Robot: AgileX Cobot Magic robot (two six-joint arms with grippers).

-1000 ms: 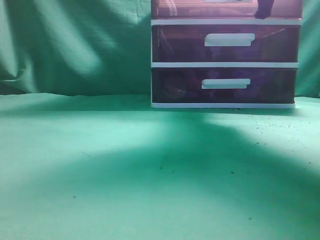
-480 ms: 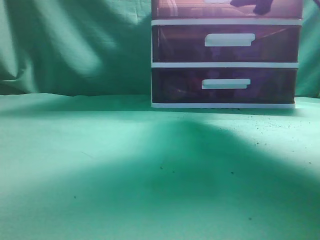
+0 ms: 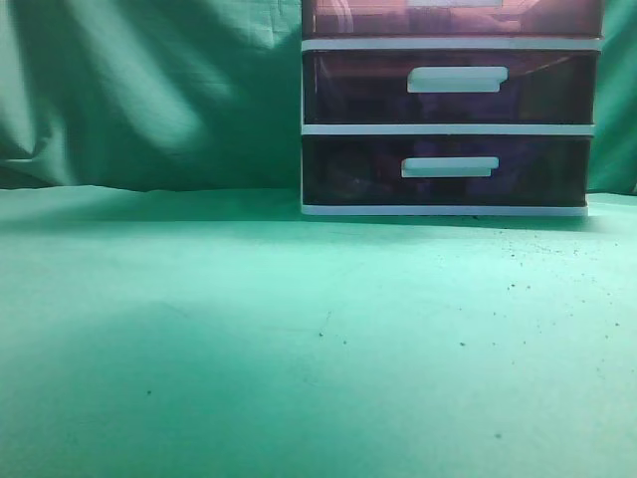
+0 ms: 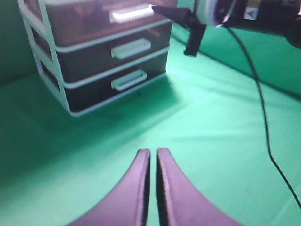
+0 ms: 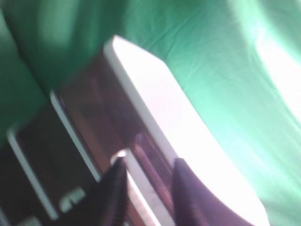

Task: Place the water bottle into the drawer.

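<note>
The drawer (image 3: 358, 18) is the top one of the unit, cut off by the exterior view's upper edge. In the left wrist view the drawer (image 4: 84, 21) looks pushed in, and my right gripper (image 4: 155, 8) has its tip at the right end of the white bar handle (image 4: 131, 14). In the right wrist view my right gripper (image 5: 149, 162) is open, with the handle (image 5: 146, 188) between its fingers, not clamped. My left gripper (image 4: 153, 151) is shut and empty above the green cloth. The water bottle is not clearly in view. Blurred shapes behind the drawer front cannot be identified.
Two lower drawers (image 3: 448, 90) (image 3: 448, 169) sit shut below the drawer. The unit's white top (image 5: 155, 94) is bright. A black cable (image 4: 263, 117) hangs from the right arm across the green cloth (image 3: 299, 349). A green curtain hangs behind.
In the exterior view the dark right gripper at the top drawer's front moved left, then up out of the frame. Its shadow on the cloth has shrunk.
</note>
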